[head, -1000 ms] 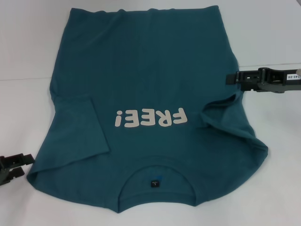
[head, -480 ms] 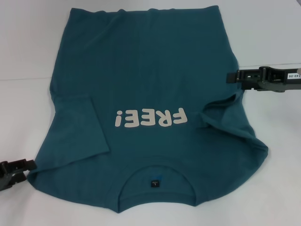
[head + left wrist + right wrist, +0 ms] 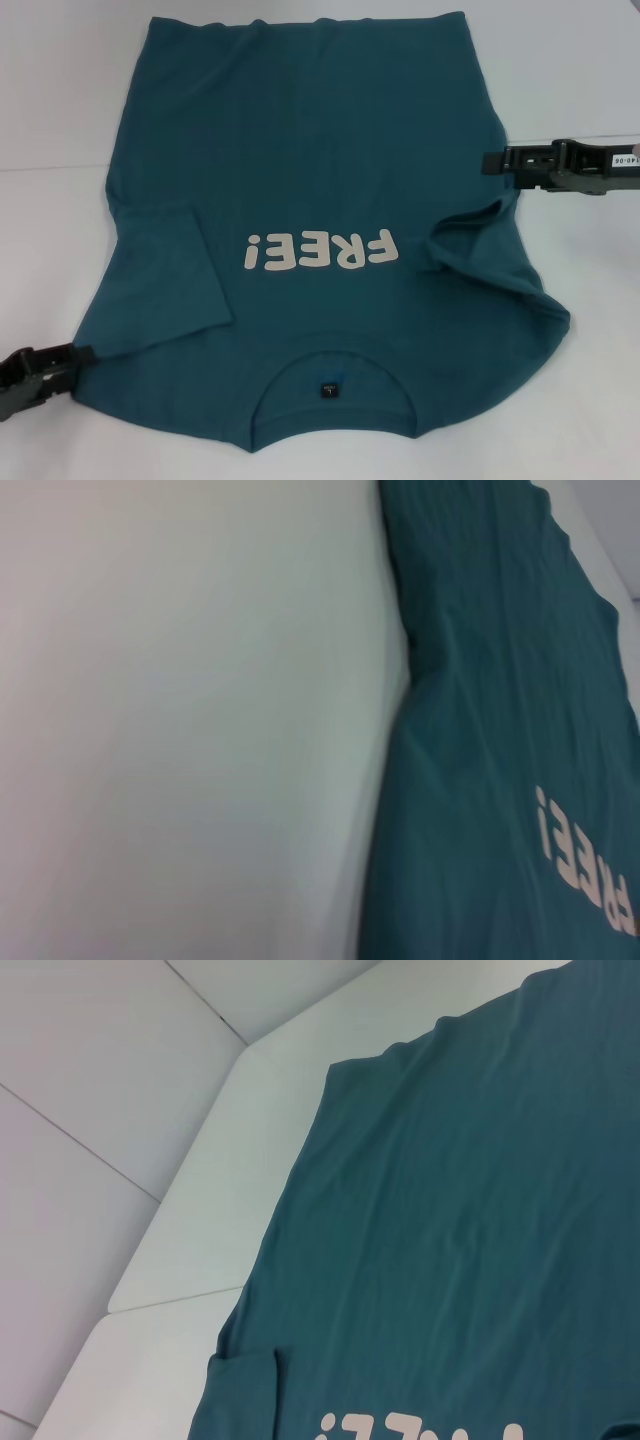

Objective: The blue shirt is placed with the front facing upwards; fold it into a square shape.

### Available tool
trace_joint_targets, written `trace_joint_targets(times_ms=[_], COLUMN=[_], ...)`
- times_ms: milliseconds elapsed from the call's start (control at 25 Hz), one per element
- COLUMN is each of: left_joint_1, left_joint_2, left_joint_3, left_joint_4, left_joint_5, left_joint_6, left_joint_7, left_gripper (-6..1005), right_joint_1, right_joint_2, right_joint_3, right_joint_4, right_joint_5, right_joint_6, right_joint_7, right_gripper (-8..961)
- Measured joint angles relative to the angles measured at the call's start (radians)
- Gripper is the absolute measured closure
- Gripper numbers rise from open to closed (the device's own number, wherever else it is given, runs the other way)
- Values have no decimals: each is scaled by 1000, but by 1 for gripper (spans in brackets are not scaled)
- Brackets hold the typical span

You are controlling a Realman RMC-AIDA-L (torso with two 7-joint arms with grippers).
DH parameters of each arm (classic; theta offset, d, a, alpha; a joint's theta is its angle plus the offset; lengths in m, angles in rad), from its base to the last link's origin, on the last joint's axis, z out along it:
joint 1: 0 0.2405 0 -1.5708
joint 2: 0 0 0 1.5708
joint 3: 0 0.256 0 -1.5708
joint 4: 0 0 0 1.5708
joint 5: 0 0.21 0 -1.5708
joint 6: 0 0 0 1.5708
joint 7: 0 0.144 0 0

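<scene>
The white table [image 3: 60,100] is covered by the blue shirt [image 3: 320,150], spread front up, collar nearest the robot. The right gripper [image 3: 490,162] is held at its right edge, the left gripper [image 3: 85,355] touching the near left sleeve corner; the right is open, the left part open.

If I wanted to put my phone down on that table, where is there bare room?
Bare white table lies beside the dark teal-blue cotton T-shirt, on the robot's left above the left gripper, and on its right, beyond and below the right gripper. The middle is all shirt; both grippers crowd its edges.
</scene>
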Motion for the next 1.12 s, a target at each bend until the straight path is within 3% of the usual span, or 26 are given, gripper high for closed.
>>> trace_joint_targets(times_ms=[600,1120], left_joint_1=[12,-10], left_joint_2=[2,-2], left_joint_3=[-39,-26], left_joint_4=[34,24], left_joint_5=[-11,-2], left_joint_6=[48,-51], left_joint_7=[-7,1], left_gripper=[423,422], right_joint_1=[-3,-3], right_joint_2=[0,-1], right_joint_3=[2,2], right_joint_4=[2,24], right_joint_5=[-1,-1], right_joint_6=[2,17], right_joint_7=[-2,-6], right_gripper=[158,159])
